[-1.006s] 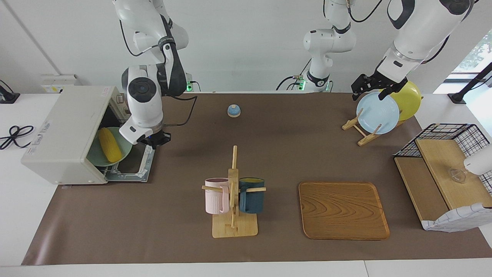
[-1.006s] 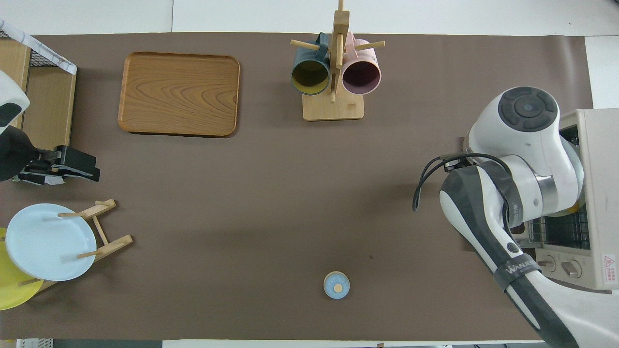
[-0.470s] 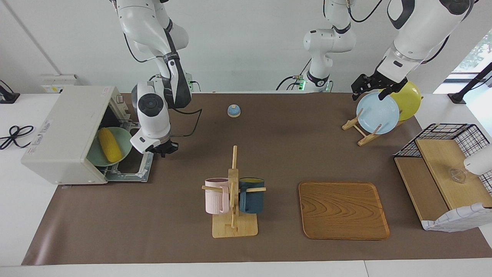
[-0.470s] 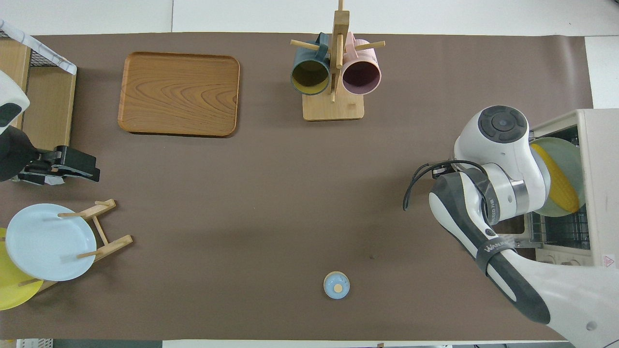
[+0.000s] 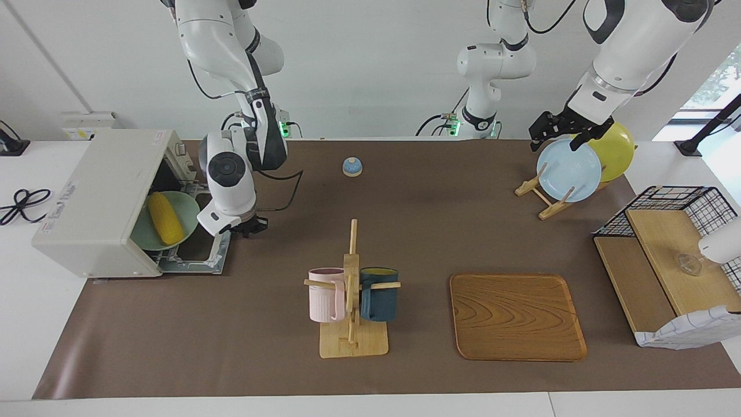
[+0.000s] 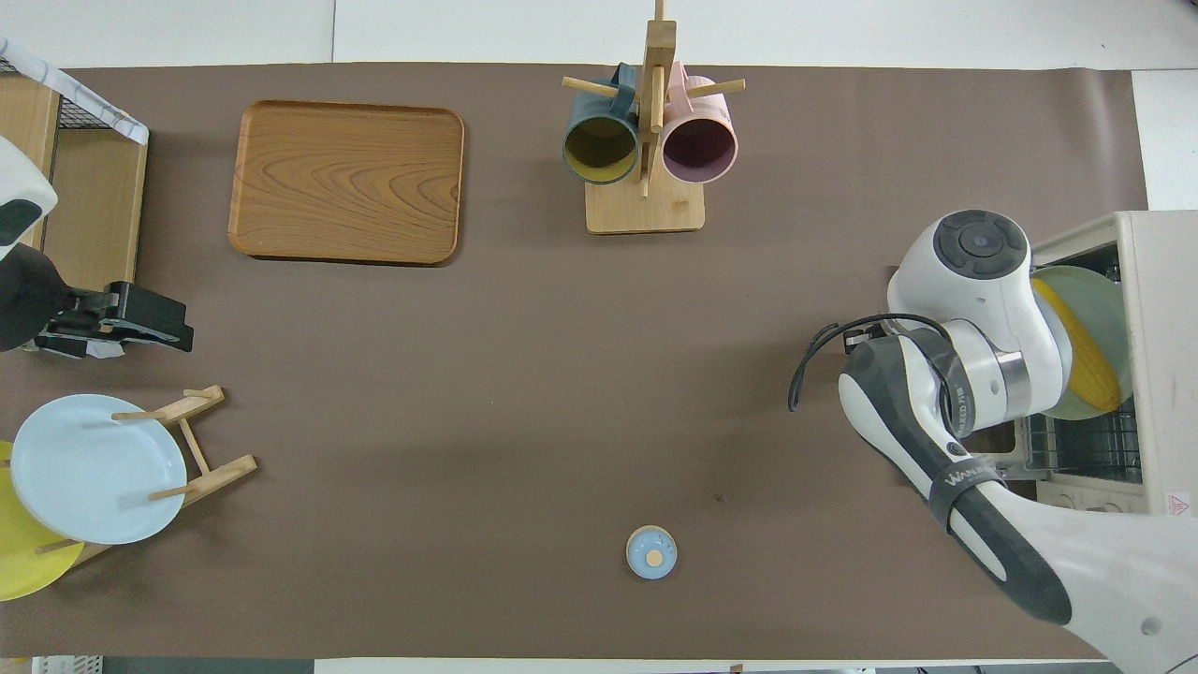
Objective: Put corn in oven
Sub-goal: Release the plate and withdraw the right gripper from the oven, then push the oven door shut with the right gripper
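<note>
The yellow corn [image 5: 164, 219] lies on a pale green plate [image 5: 186, 213] on the rack inside the off-white oven [image 5: 98, 191], at the right arm's end of the table. The oven's door [image 5: 200, 248] is open and lies flat. In the overhead view the corn [image 6: 1086, 351] and the plate [image 6: 1090, 290] show in the oven [image 6: 1165, 374] mouth, partly covered by the right arm. My right gripper [image 5: 246, 227] hangs empty just outside the oven, by the door's edge. My left gripper [image 5: 558, 134] waits over the plate rack; it also shows in the overhead view [image 6: 140, 323].
A mug rack [image 5: 350, 289] with a pink and a dark blue mug stands mid-table. A wooden tray [image 5: 517, 315] lies beside it. A small blue bell [image 5: 352, 167] sits near the robots. A blue plate [image 5: 568, 169] and a yellow plate [image 5: 616, 149] stand in a rack. A wire shelf [image 5: 671, 260] is at the left arm's end.
My right gripper has come down just outside the oven, by the door's edge, leaving the plate and corn inside. The left arm has not moved.
</note>
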You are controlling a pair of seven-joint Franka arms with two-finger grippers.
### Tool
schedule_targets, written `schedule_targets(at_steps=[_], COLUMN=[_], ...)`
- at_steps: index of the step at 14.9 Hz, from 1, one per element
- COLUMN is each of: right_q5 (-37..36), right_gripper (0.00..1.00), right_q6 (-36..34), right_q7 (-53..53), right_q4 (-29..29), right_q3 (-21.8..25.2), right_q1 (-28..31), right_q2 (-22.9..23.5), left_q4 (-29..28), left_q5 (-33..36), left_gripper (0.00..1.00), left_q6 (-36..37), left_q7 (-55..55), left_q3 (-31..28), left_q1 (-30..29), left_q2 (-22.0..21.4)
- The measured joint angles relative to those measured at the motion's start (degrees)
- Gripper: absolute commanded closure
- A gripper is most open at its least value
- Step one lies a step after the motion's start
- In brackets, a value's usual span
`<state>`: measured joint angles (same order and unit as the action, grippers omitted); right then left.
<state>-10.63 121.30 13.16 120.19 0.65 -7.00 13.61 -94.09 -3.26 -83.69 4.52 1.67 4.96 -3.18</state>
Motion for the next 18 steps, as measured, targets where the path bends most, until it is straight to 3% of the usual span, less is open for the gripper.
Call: schedule_targets(at_steps=[10, 18], right_q5=[-2.2, -1.0], right_gripper=[1.0, 1.0], right_q6=[-4.2, -18.1], right_q7=[-2.6, -17.2], right_q4=[-0.5, -6.6], right_q3=[-0.4, -0.6], right_q1=[0.9, 6.2], right_q2=[-0.8, -10.4], left_q4=[0.0, 0.0], left_q5=[0.0, 0.0], left_gripper=[0.0, 0.0], left_q6=[0.1, 0.1], left_q7=[0.0, 0.0], left_q3=[0.0, 0.0], left_q1=[0.0, 0.0], left_q2=[0.0, 0.0])
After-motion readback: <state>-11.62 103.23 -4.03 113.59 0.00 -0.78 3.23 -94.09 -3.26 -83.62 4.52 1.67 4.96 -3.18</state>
